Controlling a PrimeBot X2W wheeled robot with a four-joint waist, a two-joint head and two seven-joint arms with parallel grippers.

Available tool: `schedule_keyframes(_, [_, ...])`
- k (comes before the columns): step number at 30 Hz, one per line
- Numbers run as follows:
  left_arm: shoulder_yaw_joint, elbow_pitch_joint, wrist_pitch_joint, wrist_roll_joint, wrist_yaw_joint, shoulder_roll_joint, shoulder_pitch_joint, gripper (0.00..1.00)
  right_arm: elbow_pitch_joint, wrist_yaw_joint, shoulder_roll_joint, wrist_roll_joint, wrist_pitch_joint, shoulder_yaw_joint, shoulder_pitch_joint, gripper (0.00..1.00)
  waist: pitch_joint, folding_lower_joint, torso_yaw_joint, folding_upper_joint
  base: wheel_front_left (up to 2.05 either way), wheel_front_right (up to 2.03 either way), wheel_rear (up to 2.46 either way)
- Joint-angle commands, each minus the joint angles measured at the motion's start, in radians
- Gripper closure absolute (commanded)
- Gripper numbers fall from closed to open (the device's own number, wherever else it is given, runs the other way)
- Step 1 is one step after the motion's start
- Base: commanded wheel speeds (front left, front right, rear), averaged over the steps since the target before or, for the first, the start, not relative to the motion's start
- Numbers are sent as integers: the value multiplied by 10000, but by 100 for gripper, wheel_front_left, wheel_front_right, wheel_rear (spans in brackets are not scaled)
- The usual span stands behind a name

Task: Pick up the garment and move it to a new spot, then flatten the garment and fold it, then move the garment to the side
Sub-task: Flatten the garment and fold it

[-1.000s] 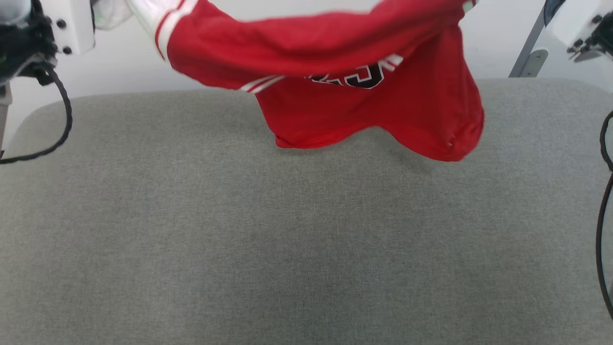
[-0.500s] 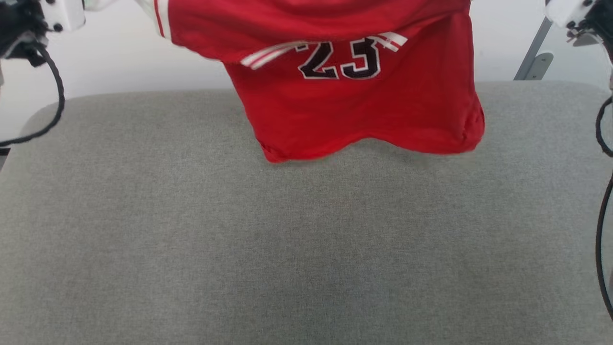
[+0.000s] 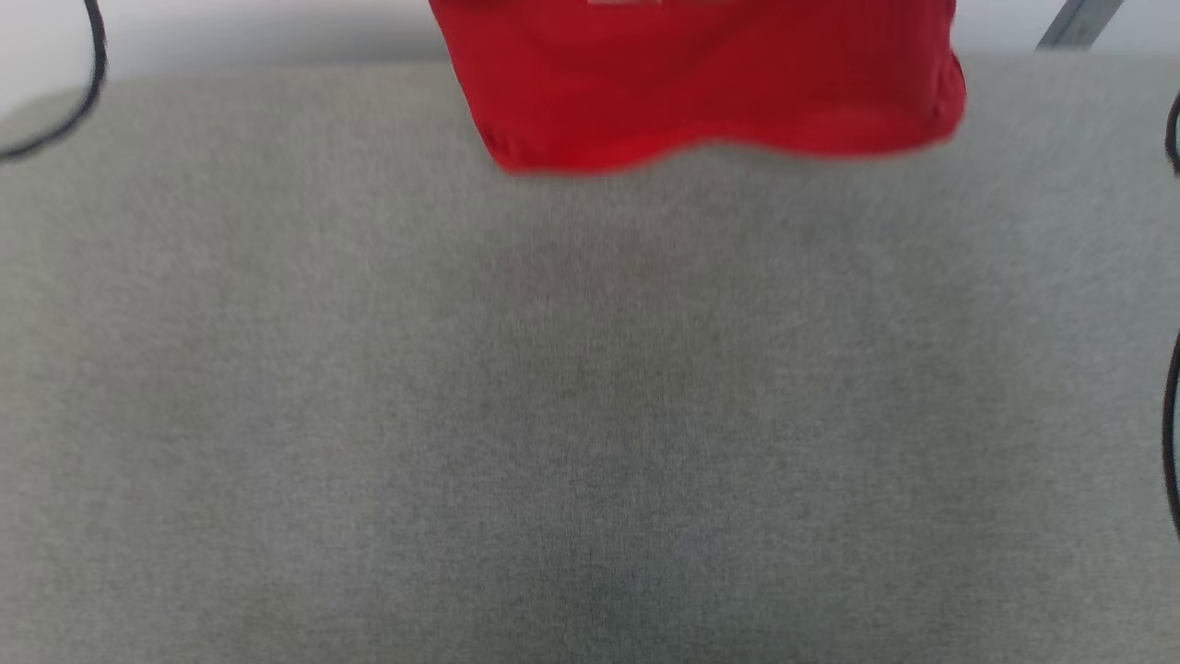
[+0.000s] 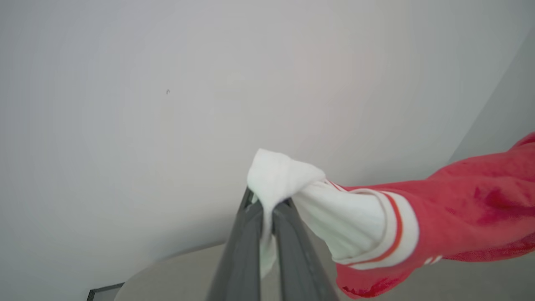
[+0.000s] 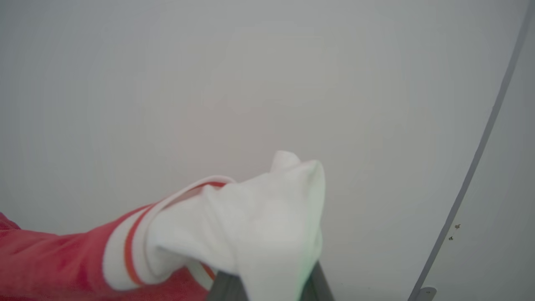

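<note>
The red garment [image 3: 710, 83] hangs at the top of the head view, its lower hem blurred just above the far part of the grey padded surface [image 3: 590, 415]. In the left wrist view my left gripper [image 4: 265, 209] is shut on the garment's white cuff [image 4: 284, 179], and the red sleeve [image 4: 468, 200] stretches away to the right. In the right wrist view my right gripper [image 5: 267, 284] is shut on the other white cuff [image 5: 259, 221], which drapes over its fingers and hides the tips. The red sleeve [image 5: 54, 267] runs off to the lower left.
Black cables hang at the left edge [image 3: 88, 83] and right edge [image 3: 1173, 424] of the head view. A white wall [image 4: 167, 104] stands behind the surface. A grey metal post [image 3: 1074, 23] rises at the far right.
The garment has risen toward the top of the head view, so its number and stripes have left the frame. Both wrists have gone out of the head view. The camera has shifted too.
</note>
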Motion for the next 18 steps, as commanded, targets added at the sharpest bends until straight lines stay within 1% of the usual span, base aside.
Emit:
schedule_keyframes(1, [1,166,-351,141,24,-91,-320,100,290,1,62,-220,-393,-27,-329,100,674,0,28,0,0,0,0])
schedule_keyframes(2, [-43,326,-624,322,16,-133,-539,100,519,1,105,-401,-765,-58,-564,100,859,0,38,0,0,0,0])
schedule_keyframes(3, [-42,601,-1313,586,-15,-268,-977,100,993,1,172,-838,-1471,18,-973,100,1202,0,60,0,0,0,0])
schedule_keyframes(4, [-67,759,-1693,721,-17,-306,-1195,100,1179,1,199,-1033,-1961,-14,-1209,100,1356,0,75,0,0,0,0])
schedule_keyframes(6, [-87,1059,-2515,1034,20,-407,-1601,100,1652,1,196,-1549,-2780,-45,-1598,100,1646,0,118,0,0,0,0])
schedule_keyframes(10, [-252,1632,-4154,1625,-43,-575,-2238,100,2440,1,267,-2519,-4508,-269,-2300,100,2103,0,245,0,0,0,0])
schedule_keyframes(11, [-247,1733,-4618,1768,-3,-582,-2396,100,2646,1,280,-2795,-4800,-281,-2446,100,2203,0,281,0,0,0,0])
schedule_keyframes(12, [-247,1889,-5029,1849,33,-595,-2478,100,2861,1,274,-3053,-5021,-272,-2518,100,2282,0,315,0,0,0,0])
schedule_keyframes(14, [-371,2268,-5582,1980,-71,-665,-2415,100,3326,1,408,-3373,-5232,-192,-2558,100,2390,0,398,0,0,0,0])
schedule_keyframes(16, [-471,2702,-5781,1948,-195,-768,-2224,100,3872,1,519,-3561,-5233,-9,-2457,100,2436,0,482,0,0,0,0])
schedule_keyframes(18, [-599,3098,-5856,1926,-323,-845,-2041,100,4461,-1,606,-3518,-5084,245,-2285,100,2432,0,562,0,0,0,0])
